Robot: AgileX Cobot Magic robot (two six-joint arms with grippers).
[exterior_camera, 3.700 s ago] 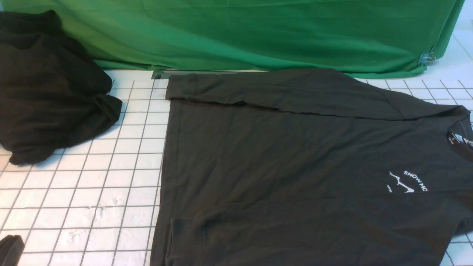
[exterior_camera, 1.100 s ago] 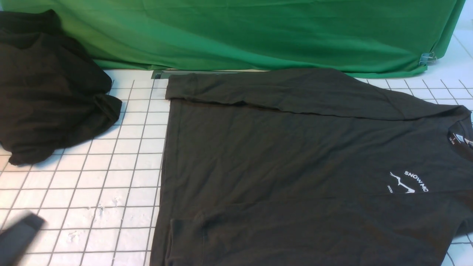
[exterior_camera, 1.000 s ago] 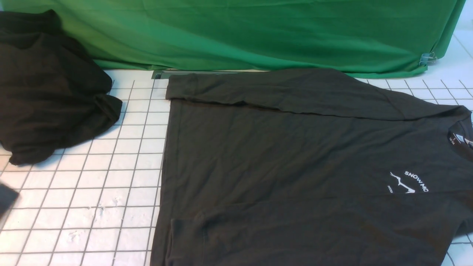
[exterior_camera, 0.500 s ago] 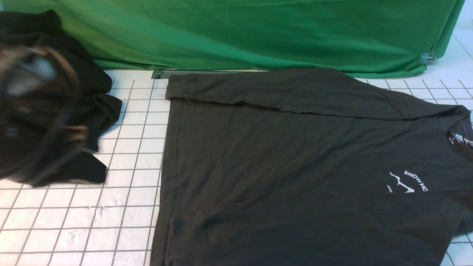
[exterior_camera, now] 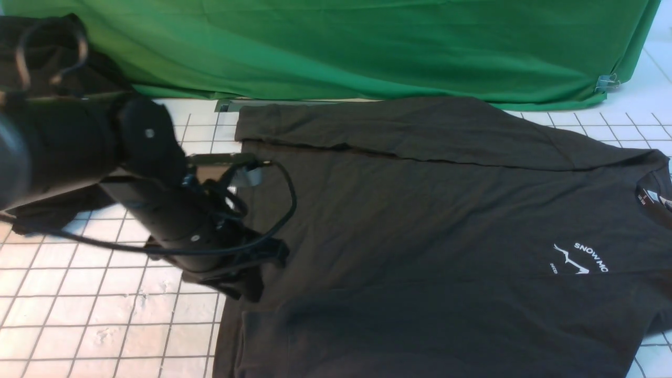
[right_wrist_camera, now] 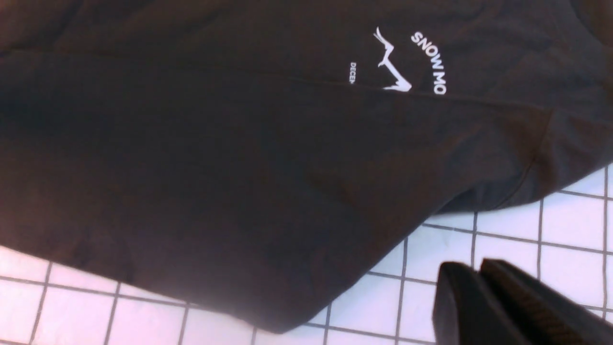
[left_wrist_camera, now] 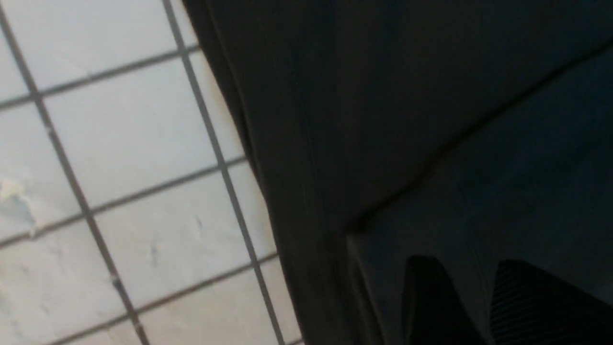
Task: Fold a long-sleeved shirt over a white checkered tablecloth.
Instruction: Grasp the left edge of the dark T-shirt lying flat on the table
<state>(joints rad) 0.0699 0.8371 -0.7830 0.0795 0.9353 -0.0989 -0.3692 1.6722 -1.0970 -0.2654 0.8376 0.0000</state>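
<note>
The left arm (exterior_camera: 157, 210) of a two-armed robot reaches in from the left across a counter covered by the white checkered tablecloth (exterior_camera: 105, 315). It ends over the left-hand hem of the long-sleeved shirt (exterior_camera: 420, 220). The charcoal shirt lies spread flat on the cloth, filling the middle and right of the front view, with its collar toward the robot's right. A folded band of its own fabric runs along the far edge, and another fold line crosses the near side.

The small white "SNOW MO" logo (exterior_camera: 580, 259) sits on the chest, near the black neck label (exterior_camera: 641, 198). In the wrist view, the left gripper (left_wrist_camera: 464, 268) hangs close above the shirt, just inside its hem. The jaws are apart, dark jersey shows through the gap, and nothing is pinched between them. A black cable (exterior_camera: 286, 205) loops from the arm over the garment.

The right gripper (right_wrist_camera: 474, 268) shows only in its own wrist view. Its jaws are pressed together and empty above bare checkered cloth, just beside the shirt's near edge below the logo.

A heap of black cloth (exterior_camera: 47, 212) lies at far left, partly behind the arm. Plain green fabric (exterior_camera: 367, 47) drapes across the back, with a binder clip (exterior_camera: 606, 82) at its right corner.
</note>
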